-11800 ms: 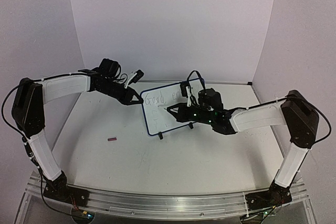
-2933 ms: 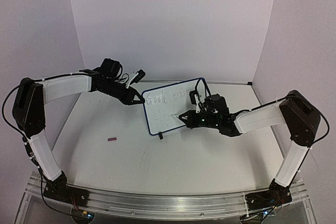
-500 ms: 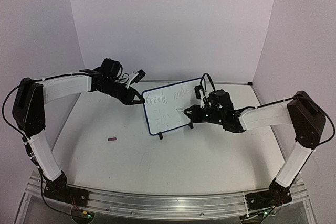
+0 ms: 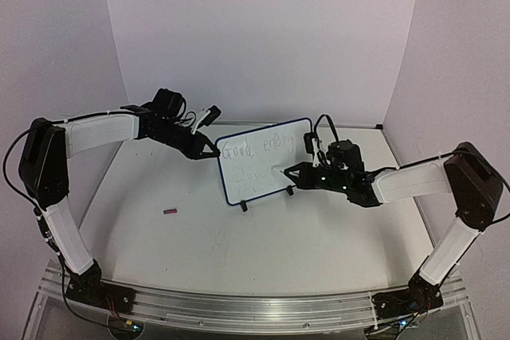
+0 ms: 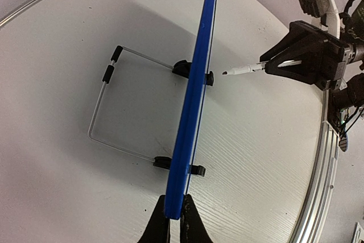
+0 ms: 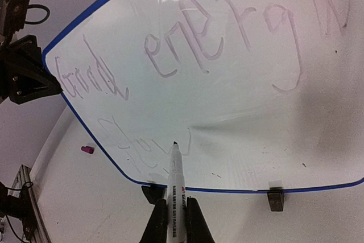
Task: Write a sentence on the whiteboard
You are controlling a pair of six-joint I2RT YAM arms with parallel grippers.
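Looking edge-on, the left wrist view shows the whiteboard (image 5: 196,101) as a blue strip running up the middle of the frame. A bent wire stand (image 5: 99,118) sits behind it at left, which the other views hide. At bottom centre the left pincer (image 5: 174,220) is pressed onto the board's edge. From the upper right the marker (image 5: 244,69) points at the board, its tip just off the face.

Only the right wrist view shows the sentence (image 6: 187,61) clearly: two lines, the upper reading "Good energy", the lower a faint scrawl. At bottom centre there, the right pincer (image 6: 173,223) pinches the marker.

The top view puts the board upright mid-frame on the counter (image 4: 239,252), between the arms.

Counted: one board, one marker, two black feet (image 6: 275,198), two pincers, and one small pink piece (image 6: 87,149) at left.
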